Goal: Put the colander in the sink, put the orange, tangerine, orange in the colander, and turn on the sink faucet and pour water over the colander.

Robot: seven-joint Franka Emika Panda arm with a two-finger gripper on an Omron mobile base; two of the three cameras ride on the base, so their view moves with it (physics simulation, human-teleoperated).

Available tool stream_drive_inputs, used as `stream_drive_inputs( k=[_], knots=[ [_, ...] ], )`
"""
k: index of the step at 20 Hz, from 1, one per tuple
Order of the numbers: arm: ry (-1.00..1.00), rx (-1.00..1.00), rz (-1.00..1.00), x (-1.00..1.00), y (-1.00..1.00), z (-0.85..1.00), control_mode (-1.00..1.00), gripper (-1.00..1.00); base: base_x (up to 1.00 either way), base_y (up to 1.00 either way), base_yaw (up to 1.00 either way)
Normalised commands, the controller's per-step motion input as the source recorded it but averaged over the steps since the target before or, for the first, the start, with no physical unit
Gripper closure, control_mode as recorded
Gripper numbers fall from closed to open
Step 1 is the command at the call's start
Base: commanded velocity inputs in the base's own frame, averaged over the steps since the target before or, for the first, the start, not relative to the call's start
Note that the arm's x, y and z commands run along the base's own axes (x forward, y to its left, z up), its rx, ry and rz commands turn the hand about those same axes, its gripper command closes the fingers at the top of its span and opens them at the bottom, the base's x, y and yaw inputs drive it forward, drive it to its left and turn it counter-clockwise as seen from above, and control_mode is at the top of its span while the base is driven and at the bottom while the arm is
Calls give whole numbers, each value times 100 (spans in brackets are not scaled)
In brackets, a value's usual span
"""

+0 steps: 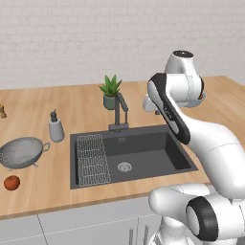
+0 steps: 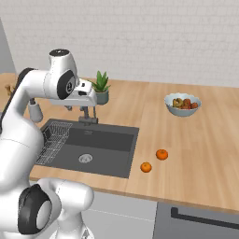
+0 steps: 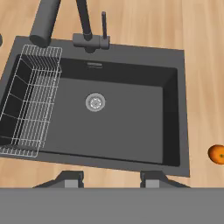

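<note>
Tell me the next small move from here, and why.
Probably swing the gripper left toward the colander. It sits on the counter left of the sink, which holds nothing but its wire rack, and the open gripper hangs over the basin carrying nothing.

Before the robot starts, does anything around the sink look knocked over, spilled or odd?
Nothing looks spilled or damaged. The colander sits upright on the counter left of the sink, and loose fruit lies on the counter; none is in place yet.
</note>
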Motion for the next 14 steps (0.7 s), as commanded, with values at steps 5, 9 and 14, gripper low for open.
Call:
stream_drive_inputs(
  k=[5, 9, 14],
  knots=[
    [-4, 0, 0, -24, 44, 0, -100, -100, 0, 0, 0],
    [-1, 0, 0, -54, 73, -8, -100, -100, 0, 0, 0],
    [11, 0, -1, -52, 72, -24, -100, -100, 0, 0, 0]
  ],
)
